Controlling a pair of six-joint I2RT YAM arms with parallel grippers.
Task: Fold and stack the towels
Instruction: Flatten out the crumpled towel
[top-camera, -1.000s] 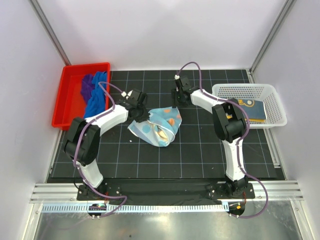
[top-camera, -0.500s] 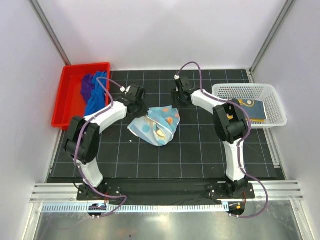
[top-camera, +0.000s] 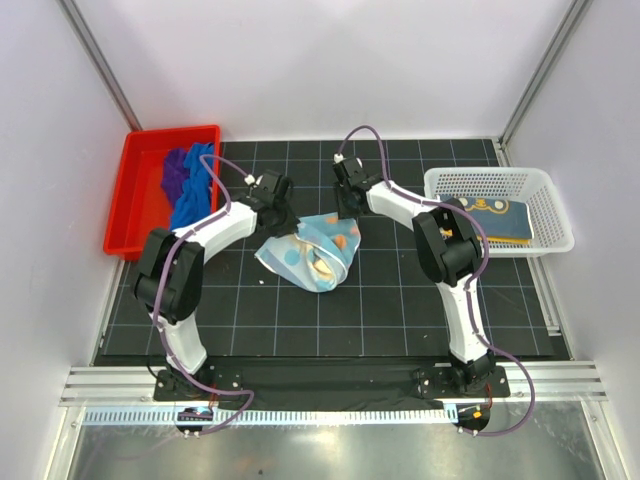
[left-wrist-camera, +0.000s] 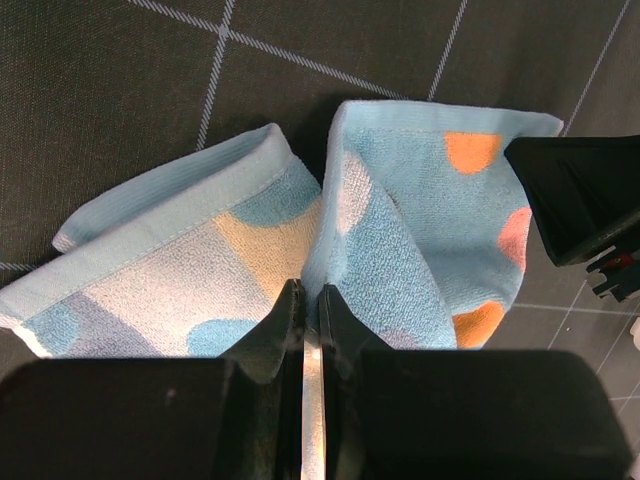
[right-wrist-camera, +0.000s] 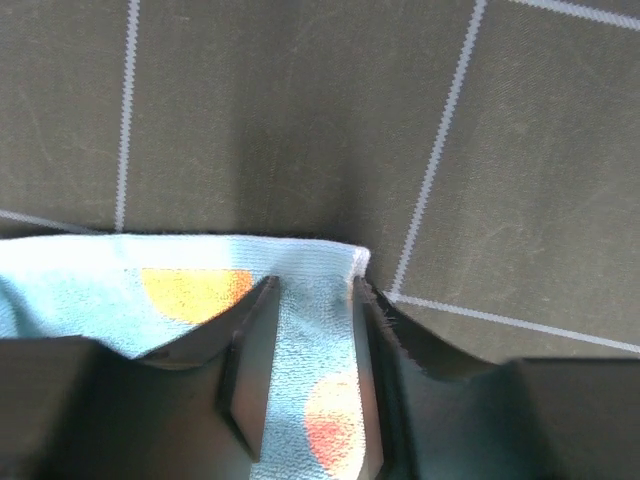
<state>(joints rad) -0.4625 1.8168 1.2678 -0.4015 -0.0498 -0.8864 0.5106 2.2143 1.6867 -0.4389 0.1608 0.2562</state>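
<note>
Towels lie in three places, reading from your left. The purple towel (top-camera: 174, 170) and the blue towel (top-camera: 196, 196) are bunched together in the red tray (top-camera: 128, 205) at the table's far left corner, the blue one draped toward the tray's right rim. The patterned towel (top-camera: 318, 252), pale blue with orange and yellow spots, is crumpled on the black gridded mat (top-camera: 400, 310) near the middle, between your two arms. Your left gripper (left-wrist-camera: 308, 290) is at its upper left part, fingers drawn almost together with a thin pale sliver of cloth pinched between them, so it has hold of a fold there. Your right gripper (right-wrist-camera: 313, 285) is at the towel's far right corner: its jaws stand partway apart, straddling the hemmed edge, with flat cloth between them and a finger on each side. I cannot tell whether they are pressing on it. Further right, the white mesh basket (top-camera: 450, 185) holds a folded dark blue cloth (top-camera: 500, 218) with yellow markings.
</note>
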